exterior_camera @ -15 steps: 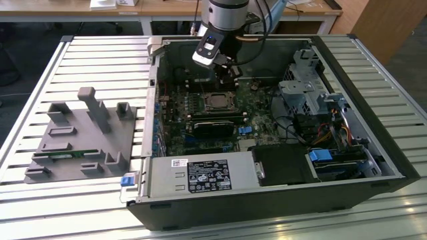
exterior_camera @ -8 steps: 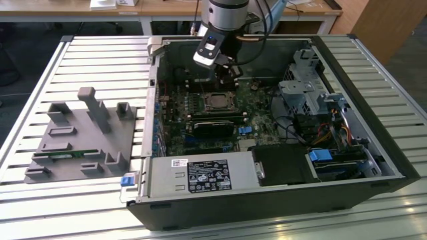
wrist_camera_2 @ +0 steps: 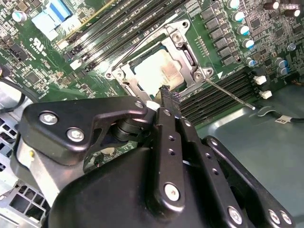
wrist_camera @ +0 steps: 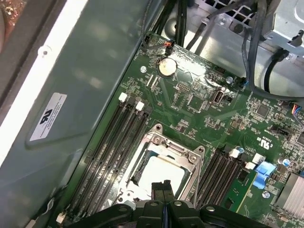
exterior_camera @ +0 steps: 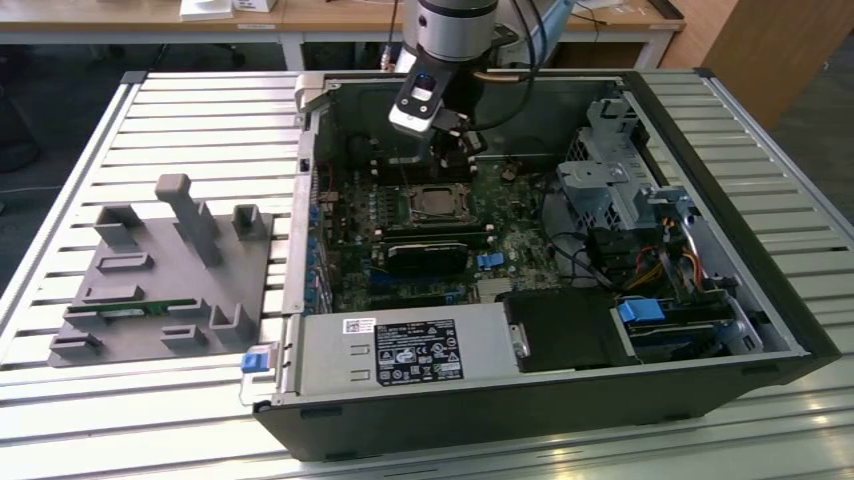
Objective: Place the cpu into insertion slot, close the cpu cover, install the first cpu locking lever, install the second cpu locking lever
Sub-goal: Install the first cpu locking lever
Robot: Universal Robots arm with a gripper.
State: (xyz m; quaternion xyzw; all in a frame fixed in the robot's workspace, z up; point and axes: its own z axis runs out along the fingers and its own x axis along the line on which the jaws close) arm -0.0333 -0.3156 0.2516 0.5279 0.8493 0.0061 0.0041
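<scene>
The gripper hangs just above the cpu cover. Its two black fingertips are pressed flat together with nothing between them. They sit over the cover's edge in both wrist views; whether they touch the metal cannot be told.

The cover is a thin, dull-grey metal frame lying flat. Through its square opening shows the cpu, seated in the socket, its matt silver top smooth and bare.

From one corner of the cover a thin steel rod juts out at an angle. It crosses the memory slots and ends in a straight tip. These long black slots flank the cover on two opposite sides, with only narrow strips of green board between.

Beyond one bank of slots rises the smooth grey case wall with a white label. Farther from the cover, a round shiny coin cell sits among low components.

In the exterior view a black ribbed card lies just beside the cover. The computer case lies open on a slatted metal table. A grey moulded fixture stands well apart from the cover, outside the case.
</scene>
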